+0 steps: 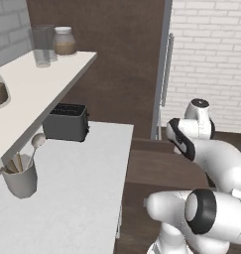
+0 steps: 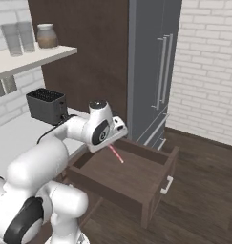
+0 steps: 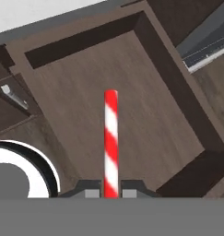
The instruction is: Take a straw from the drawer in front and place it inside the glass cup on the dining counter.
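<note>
There is one straw [image 3: 110,138] with red and white stripes, and one open drawer [image 2: 136,183] of dark brown wood. On the shelf [image 1: 37,89] near its far edge stand two tall clear glasses [image 1: 41,45] and one jar [image 1: 64,40]. One black toaster [image 1: 66,122] sits at the back edge of the white worktop [image 1: 77,198]. One grey utensil pot [image 1: 20,179] stands near its left edge. There is one tall grey cabinet [image 2: 151,66] with two long handles [image 2: 161,74].
</note>
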Tool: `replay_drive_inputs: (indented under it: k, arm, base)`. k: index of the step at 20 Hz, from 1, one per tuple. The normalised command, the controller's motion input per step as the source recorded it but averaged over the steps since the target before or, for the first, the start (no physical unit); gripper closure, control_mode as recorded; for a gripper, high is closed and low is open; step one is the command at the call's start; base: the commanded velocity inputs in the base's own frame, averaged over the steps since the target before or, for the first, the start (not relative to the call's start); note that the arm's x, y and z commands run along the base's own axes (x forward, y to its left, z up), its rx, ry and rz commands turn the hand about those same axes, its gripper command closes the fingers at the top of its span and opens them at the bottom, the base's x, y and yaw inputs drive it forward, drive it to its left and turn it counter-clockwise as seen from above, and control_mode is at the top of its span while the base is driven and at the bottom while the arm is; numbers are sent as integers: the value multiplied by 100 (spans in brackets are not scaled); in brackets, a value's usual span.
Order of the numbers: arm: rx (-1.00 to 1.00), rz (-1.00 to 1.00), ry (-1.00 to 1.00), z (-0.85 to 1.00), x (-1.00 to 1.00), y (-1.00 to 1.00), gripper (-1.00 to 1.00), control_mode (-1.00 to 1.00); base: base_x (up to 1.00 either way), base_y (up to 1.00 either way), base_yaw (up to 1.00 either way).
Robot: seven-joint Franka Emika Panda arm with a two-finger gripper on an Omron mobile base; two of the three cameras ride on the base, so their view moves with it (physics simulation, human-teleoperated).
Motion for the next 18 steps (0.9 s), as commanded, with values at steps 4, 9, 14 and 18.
replay_drive_inputs:
  k: [4,9,14,18]
  arm:
    - [2,-21,-1,54,-39,16,100,-100]
    - [5,-14,-2,62,-45,1,100,-100]
    - [7,-8,-7,73,-39,0,100,-100]
    - [8,-1,-12,72,-31,0,100,-100]
  base:
    - [0,0,0]
    - [0,0,0]
    - [0,0,0]
    - [0,0,0]
